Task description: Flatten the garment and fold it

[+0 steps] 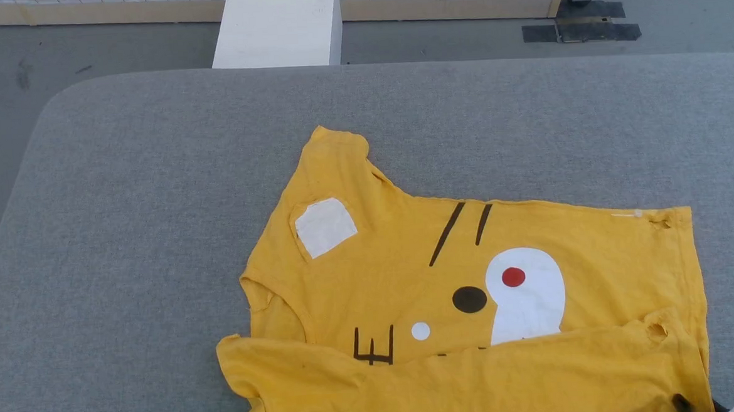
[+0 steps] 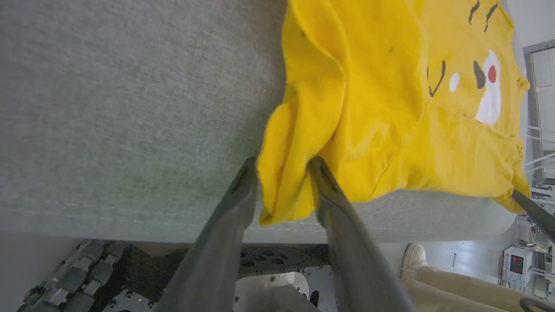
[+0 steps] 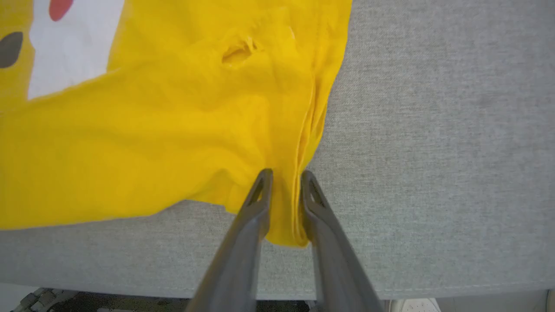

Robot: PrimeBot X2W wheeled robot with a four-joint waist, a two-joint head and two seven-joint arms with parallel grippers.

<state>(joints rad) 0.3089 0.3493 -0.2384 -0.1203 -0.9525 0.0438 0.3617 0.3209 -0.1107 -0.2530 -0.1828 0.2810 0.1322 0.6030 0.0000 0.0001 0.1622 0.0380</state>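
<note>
Here my left gripper [image 2: 282,168] is gaping around the garment [image 1: 401,254] edge; my right gripper [image 3: 285,174] is straddling a fold, whether gripping I cannot tell.

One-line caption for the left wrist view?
Left claw straddles a bunched corner of the yellow T-shirt at the edge of the grey table.

Grey fabric tabletop [image 1: 153,211], grey floor [image 1: 114,50] beyond, white block [image 1: 279,25], wood-framed mesh fence [image 1: 444,4]
</note>
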